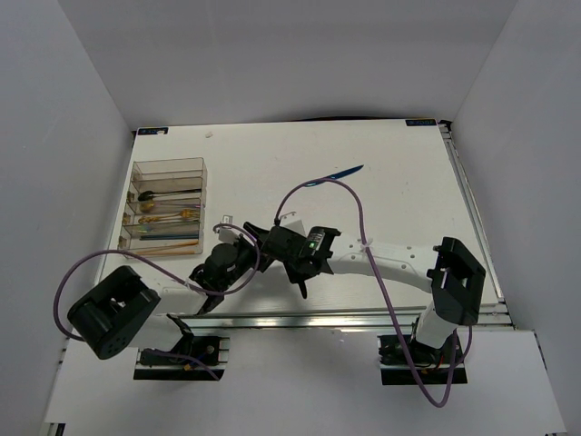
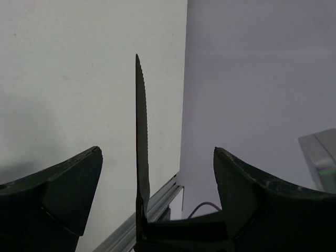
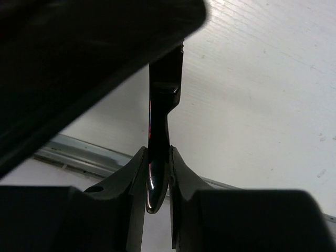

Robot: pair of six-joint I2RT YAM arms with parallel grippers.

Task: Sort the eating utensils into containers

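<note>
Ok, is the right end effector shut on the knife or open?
Shut. In the right wrist view the right end effector clamps the dark knife by its handle, fingers touching both sides.

Pretty clearly a robotics lab test cell, not anyone's kitchen. White worktop (image 1: 399,182) boxed in by plain white walls (image 1: 272,54). There's a left arm (image 1: 118,313) and a right arm (image 1: 390,259) mounted by an aluminium rail (image 1: 345,318) at the near edge, with purple cables (image 1: 361,213) looping around. The only homely bit is a clear plastic organiser (image 1: 168,164) holding cutlery (image 1: 168,215).
</note>
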